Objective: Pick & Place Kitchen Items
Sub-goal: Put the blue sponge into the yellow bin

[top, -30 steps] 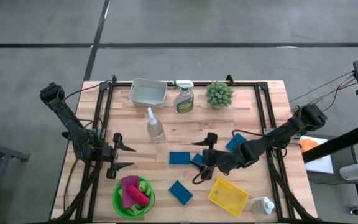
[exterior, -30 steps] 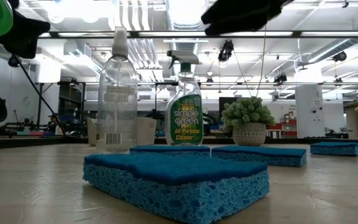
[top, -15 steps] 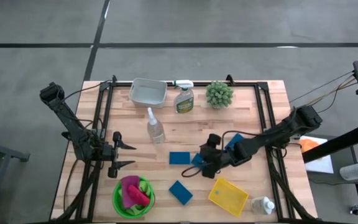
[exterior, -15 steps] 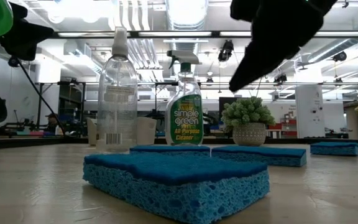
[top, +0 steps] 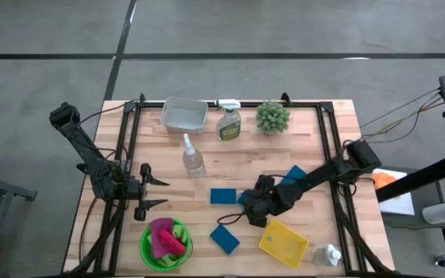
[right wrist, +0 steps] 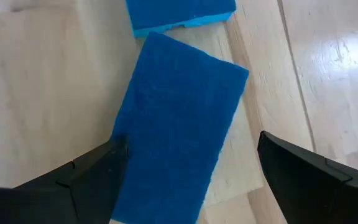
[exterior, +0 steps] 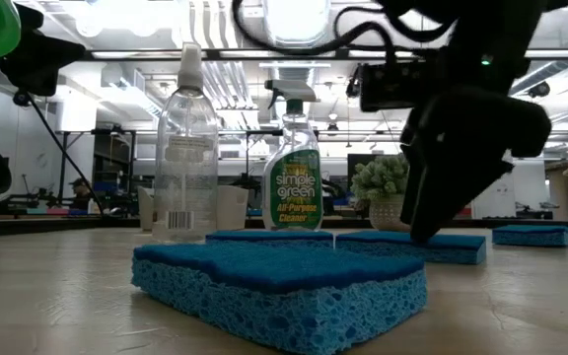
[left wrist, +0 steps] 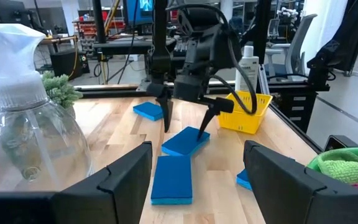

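Observation:
My right gripper is open and points down over a blue sponge lying flat mid-table, one finger on each long side; it also shows in the high view and left wrist view. Another sponge lies just left of it, one nearer, one farther right. My left gripper waits open and empty at the table's left. A clear spray bottle stands mid-table. A green bowl holds pink and green cloths. My right gripper comes from above with its fingers across the sponge's width. One fingertip stands right at the sponge's long edge; I cannot tell whether it touches. The other fingertip stands apart from the opposite edge. The sponge lies flat on the table.
A yellow bin and a small white bottle sit near the front right. A green-labelled spray bottle, a spiky potted plant and a pale tray stand along the far edge.
My right gripper has come down from above the table toward the near-right and tipped its fingers downward, ending astride the blue sponge. The sponges have stayed where they were.

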Tool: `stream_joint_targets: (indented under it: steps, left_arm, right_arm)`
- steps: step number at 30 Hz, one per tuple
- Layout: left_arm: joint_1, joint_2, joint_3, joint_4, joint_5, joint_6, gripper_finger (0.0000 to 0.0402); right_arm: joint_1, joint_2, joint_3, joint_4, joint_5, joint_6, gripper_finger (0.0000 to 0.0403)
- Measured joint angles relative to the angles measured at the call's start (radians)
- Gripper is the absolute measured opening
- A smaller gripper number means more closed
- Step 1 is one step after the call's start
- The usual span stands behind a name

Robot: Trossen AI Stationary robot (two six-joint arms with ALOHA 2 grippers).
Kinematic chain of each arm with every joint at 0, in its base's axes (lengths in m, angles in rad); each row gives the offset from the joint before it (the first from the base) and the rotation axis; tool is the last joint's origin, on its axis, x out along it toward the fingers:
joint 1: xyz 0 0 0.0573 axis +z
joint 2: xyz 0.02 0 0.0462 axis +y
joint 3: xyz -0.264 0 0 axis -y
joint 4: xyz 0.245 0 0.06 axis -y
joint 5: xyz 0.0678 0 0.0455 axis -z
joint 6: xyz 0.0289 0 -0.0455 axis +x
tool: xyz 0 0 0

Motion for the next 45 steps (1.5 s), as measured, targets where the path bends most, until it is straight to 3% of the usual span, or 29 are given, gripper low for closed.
stream_joint_targets:
  steps: [9,16,19,22,30,37,45]
  left_arm:
    - [0.000,0.000,0.000,-0.004,0.000,0.000,0.0254]
    - [0.000,0.000,0.000,-0.006,0.000,0.000,0.0254]
    - [0.000,0.000,0.000,-0.008,0.000,0.000,0.0254]
    - [0.000,0.000,0.000,-0.011,0.000,0.000,0.0254]
    - [0.000,0.000,0.000,-0.011,0.000,0.000,0.0254]
    - [0.000,0.000,0.000,-0.013,0.000,0.000,0.0254]
    - [0.000,0.000,0.000,-0.012,0.000,0.000,0.0254]
  right_arm:
    - [-0.003,0.140,0.182,-0.167,-0.063,-0.050,0.0352]
    - [-0.008,0.157,0.213,-0.186,-0.091,-0.096,0.0343]
    - [-0.007,0.145,0.213,-0.202,-0.100,-0.110,0.0308]
    - [-0.006,0.121,0.211,-0.209,-0.105,-0.113,0.0249]
    - [0.001,0.079,0.213,-0.228,-0.086,-0.118,0.0040]
    - [0.028,0.005,0.223,-0.256,-0.086,-0.120,0.0022]
    - [0.124,-0.124,0.309,-0.437,-0.211,0.026,0.0019]
